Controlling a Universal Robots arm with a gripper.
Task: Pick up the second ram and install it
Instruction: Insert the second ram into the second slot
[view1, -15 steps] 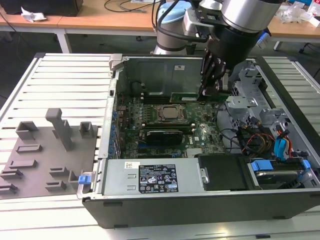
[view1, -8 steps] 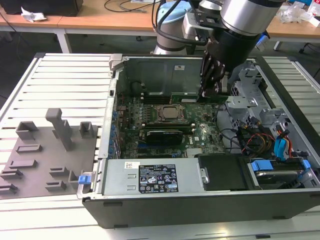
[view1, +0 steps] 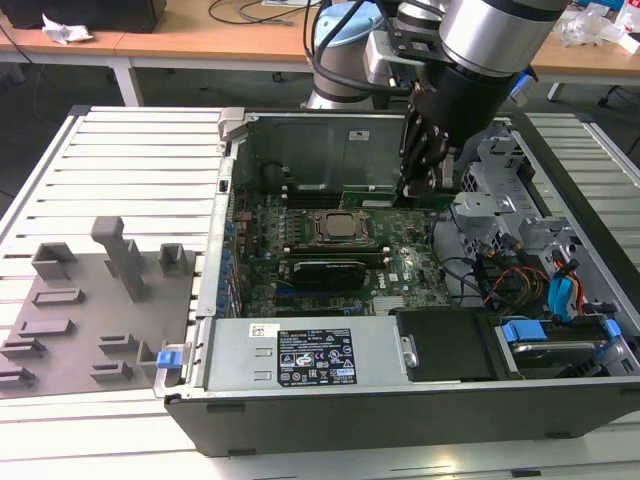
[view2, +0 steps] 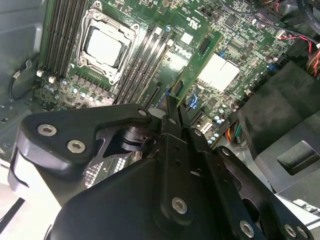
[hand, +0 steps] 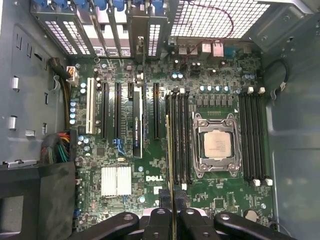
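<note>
While clamped edge-up in the jaws, second ram, long axis parallel to memory slots.

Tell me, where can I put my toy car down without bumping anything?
On the bare slatted table, beyond the grey holder tray, beside the computer case. Inside the case it's crowded: motherboard, cables, and the gripper holding the second ram.

Above the board: the open-sided dark computer case leaves the green motherboard reachable from above.
Beside the slots: the square silver processor socket stands just beside the long black memory slots.
Other flank: black expansion card; tangled coloured cables near.
</note>
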